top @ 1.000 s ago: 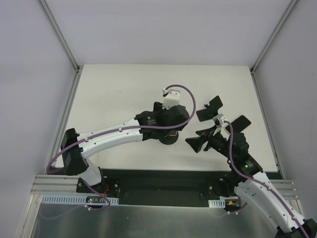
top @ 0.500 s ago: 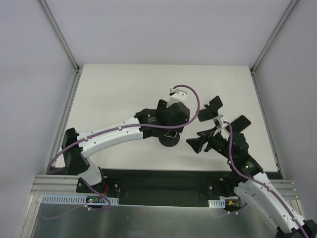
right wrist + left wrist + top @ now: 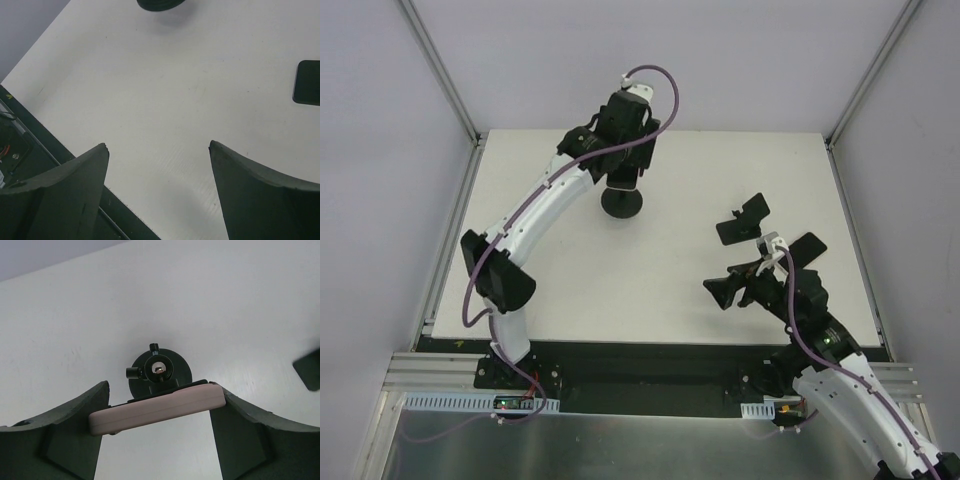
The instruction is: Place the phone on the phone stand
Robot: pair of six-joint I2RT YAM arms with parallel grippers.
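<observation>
My left gripper is shut on the pale pink phone, gripping its two ends and holding it edge-on to the wrist camera. In the top view the left arm reaches to the far side and its gripper hangs over the black phone stand. In the left wrist view the stand sits right behind the phone, and its holder plate touches the phone's back. I cannot tell if the round base rests on the table. My right gripper is open and empty, low over the near right of the table; it also shows in its wrist view.
A small black flat piece lies on the white table between the two grippers; it also shows in the right wrist view and the left wrist view. The table's near edge runs on the near side of my right gripper.
My left arm has swung from the table's centre to the far side with the phone. The stand's round base now shows further back too. The right arm has barely moved.
</observation>
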